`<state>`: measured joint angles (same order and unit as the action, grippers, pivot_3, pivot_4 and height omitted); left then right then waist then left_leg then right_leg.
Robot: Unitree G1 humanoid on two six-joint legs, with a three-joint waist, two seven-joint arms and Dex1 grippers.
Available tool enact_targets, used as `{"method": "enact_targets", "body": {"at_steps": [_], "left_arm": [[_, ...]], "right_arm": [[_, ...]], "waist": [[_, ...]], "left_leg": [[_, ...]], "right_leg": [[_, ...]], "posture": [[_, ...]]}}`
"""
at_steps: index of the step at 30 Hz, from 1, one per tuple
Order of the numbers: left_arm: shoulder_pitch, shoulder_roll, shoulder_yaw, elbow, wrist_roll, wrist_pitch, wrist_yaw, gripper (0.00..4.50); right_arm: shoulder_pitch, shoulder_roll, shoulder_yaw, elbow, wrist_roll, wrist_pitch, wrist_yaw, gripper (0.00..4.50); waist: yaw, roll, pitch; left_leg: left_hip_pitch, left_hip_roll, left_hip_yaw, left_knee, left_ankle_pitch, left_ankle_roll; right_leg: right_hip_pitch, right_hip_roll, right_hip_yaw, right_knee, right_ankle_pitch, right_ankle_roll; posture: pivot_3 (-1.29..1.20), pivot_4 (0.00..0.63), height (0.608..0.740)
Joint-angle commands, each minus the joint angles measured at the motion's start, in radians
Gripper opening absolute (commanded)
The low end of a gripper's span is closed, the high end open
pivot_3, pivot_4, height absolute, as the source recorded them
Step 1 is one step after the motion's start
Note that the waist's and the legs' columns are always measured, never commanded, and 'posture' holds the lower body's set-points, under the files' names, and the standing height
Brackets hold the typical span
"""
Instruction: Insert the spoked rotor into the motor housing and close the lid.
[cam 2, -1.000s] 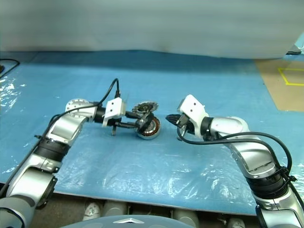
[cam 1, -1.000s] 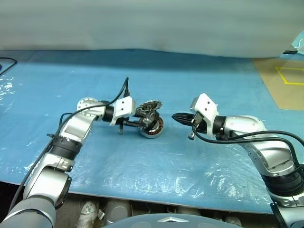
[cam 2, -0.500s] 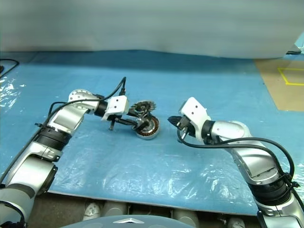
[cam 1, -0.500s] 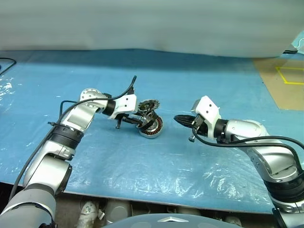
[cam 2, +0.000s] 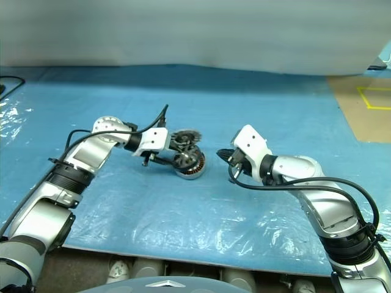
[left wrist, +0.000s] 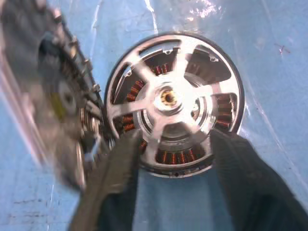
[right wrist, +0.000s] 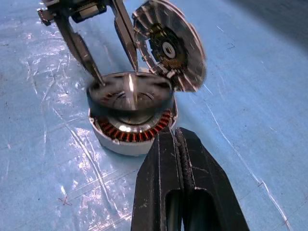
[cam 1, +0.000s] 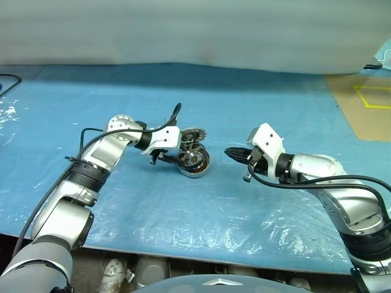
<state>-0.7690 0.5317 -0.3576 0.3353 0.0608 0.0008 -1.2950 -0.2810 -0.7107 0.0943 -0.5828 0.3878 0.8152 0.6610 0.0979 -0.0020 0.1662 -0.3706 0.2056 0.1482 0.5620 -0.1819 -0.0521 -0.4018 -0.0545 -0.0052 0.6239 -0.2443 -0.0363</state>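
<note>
Spoked rotor (left wrist: 174, 98): seated over the copper windings of the motor housing (cam 1: 195, 163), its rim tilted and not flush with the housing's edge in the right wrist view. The housing rests on the blue plastic sheet (cam 1: 201, 226) near the middle of the table. The lid (cam 1: 194, 135), ribbed and toothed at its edge, stands on edge just behind the housing, leaning against its far rim.

Left gripper (left wrist: 174, 149): fingers spread apart, one tip on either side of the near rim of the rotor, at or very near that rim; whether they touch cannot be told. It grasps nothing.

Right gripper (cam 1: 231, 152): fingers pressed together with nothing between them, pointing at the housing from the opposite side, with a strip of bare sheet between tips and housing.

Open room: the sheet lies bare in front of the housing and broadly behind the lid. A brown board with yellow tape (cam 1: 370, 101) borders the sheet at the far right.
</note>
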Motion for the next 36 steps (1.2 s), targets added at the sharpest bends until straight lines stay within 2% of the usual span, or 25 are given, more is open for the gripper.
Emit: {"method": "enact_targets", "body": {"at_steps": [1,5,8,11,15,22,26,31,36], "left_arm": [[-0.034,-0.019,0.029,-0.004,-0.008,0.014,0.048,3.23],[-0.033,-0.022,0.076,-0.054,-0.094,0.064,0.022,3.23],[-0.011,-0.012,0.138,-0.138,-0.241,0.157,-0.053,3.23],[0.034,0.039,0.19,-0.219,-0.359,0.246,-0.128,3.23],[0.108,0.108,0.263,-0.31,-0.487,0.406,-0.142,3.23],[0.244,0.095,0.348,-0.282,-0.477,0.405,0.036,3.23],[0.42,0.089,0.36,-0.361,-0.469,0.328,0.076,3.23],[0.519,0.051,0.4,-0.415,-0.49,0.251,0.128,3.23],[0.594,0.05,0.414,-0.455,-0.49,0.201,0.153,3.23]], "right_arm": [[-0.01,0.002,-0.011,-0.023,0.0,-0.017,-0.002,0.0],[-0.006,0.005,-0.012,-0.024,0.002,-0.016,-0.002,0.0],[-0.001,0.004,-0.015,-0.029,0.006,-0.014,-0.001,0.0],[0.006,0.005,-0.021,-0.032,0.017,-0.013,0.006,0.0],[-0.001,0.013,-0.01,-0.021,0.031,-0.026,0.028,0.0],[-0.101,0.113,0.119,0.157,-0.022,-0.1,0.074,0.0],[-0.235,0.224,0.222,0.324,-0.074,-0.155,0.101,0.0],[-0.317,0.304,0.254,0.456,-0.103,-0.215,0.141,0.0],[-0.373,0.376,0.294,0.677,-0.166,-0.303,0.174,0.0]], "waist": [[0.0,0.0,0.0],[-0.002,0.0,0.0],[-0.001,0.0,0.0],[-0.003,0.0,0.0],[-0.004,0.002,0.001],[-0.003,0.002,0.001],[-0.027,0.003,0.001],[-0.026,0.002,0.002],[-0.03,0.001,0.001]], "left_leg": [[0.0,0.0,0.0,0.0,0.0,0.0],[0.0,0.0,0.0,0.0,0.0,0.0],[-0.001,0.0,0.0,0.0,0.0,0.0],[0.0,0.0,0.0,-0.001,0.0,0.0],[0.0,0.0,0.0,-0.002,0.0,0.0],[0.0,0.0,0.001,0.0,0.0,0.0],[0.0,0.0,0.001,0.0,0.0,0.0],[-0.005,0.002,0.0,-0.001,0.0,0.0],[-0.006,0.001,0.0,0.0,0.0,0.0]], "right_leg": [[0.0,0.0,0.0,0.0,0.0,0.0],[0.0,0.0,0.0,0.0,0.0,0.0],[-0.001,0.0,0.0,0.0,0.0,0.0],[-0.001,0.0,0.0,0.0,0.0,0.0],[-0.001,0.001,0.0,0.0,0.0,-0.001],[-0.001,0.0,0.0,0.0,-0.003,-0.004],[-0.001,0.0,0.002,0.0,-0.003,-0.004],[-0.004,0.001,-0.003,0.0,-0.002,-0.004],[-0.004,0.0,-0.003,0.0,-0.001,-0.001]], "posture": [[0.0,0.15,0.74],[0.0,0.15,0.74],[0.0,0.15,0.74],[0.0,0.15,0.74],[0.0,0.15,0.74],[0.0,0.15,0.74],[0.0,0.15,0.74],[0.0,0.15,0.74],[0.0,0.15,0.74]]}}
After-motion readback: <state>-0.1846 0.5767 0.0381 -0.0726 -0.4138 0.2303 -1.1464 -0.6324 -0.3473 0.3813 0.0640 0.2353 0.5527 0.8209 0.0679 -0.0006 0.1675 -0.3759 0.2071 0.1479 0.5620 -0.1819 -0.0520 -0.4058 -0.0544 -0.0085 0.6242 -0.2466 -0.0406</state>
